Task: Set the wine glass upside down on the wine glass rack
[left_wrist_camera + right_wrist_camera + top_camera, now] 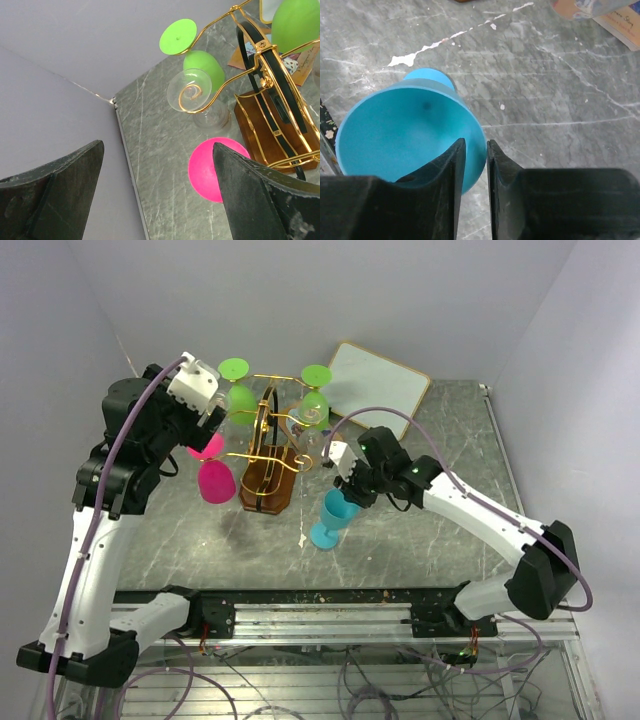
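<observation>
Where the top view looks down, the blue wine glass stands upright near the middle of the bench, just right of the wine glass rack, with the right pincer at its rim. From the left wrist, the left pincer gapes apart near a pink glass. From the right wrist, the fingers are closing on the blue rim, one inside and one outside.

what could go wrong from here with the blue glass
1. The right end effector is about to pinch only the rim of the blue wine glass; it may slip or swing when lifted and flipped.
2. The wine glass rack holds a pink glass and green glasses; the blue one could knock them.
</observation>
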`<state>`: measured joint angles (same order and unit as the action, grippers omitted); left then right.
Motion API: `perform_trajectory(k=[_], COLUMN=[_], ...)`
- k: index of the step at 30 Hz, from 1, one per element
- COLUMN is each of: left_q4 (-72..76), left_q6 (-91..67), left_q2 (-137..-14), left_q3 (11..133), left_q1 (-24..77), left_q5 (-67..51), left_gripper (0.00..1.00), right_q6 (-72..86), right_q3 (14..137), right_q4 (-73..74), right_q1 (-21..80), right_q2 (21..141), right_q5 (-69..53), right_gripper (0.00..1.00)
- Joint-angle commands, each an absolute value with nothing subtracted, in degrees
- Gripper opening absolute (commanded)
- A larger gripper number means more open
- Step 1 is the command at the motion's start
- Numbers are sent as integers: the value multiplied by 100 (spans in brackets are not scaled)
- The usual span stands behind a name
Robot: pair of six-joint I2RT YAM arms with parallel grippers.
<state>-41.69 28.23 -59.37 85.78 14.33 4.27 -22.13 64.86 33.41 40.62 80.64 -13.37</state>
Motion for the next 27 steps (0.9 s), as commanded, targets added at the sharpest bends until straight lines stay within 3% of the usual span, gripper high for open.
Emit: perform_trajectory(k=[1,5,11,18,27], left_q4=[-3998,-3952,-3877,-3908,-3276], left_q6=[2832,2848,2405,1700,541], left_q2=[-6010,-6141,-6371,-6794,-7146], left_q3=[8830,8957,9259,9853,9977], left_q1=[1380,1380,1380,1375,1371], left_q5=[232,141,60,-738,-1646], left_gripper=[100,100,100,100,97], right_q6=[-2293,-2453,-2879,-2855,-2634], right_q3=[6451,6346,6382,6413,7314], right_q4=[3465,3217,3198,2683,2575], right_q1=[4088,3961,3455,1812,1526], right_q2=[7686,7309,6880,6021,6033], right_q5=[-1050,-1143,-1336,-1296,-657], right_gripper=[18,0,0,0,0])
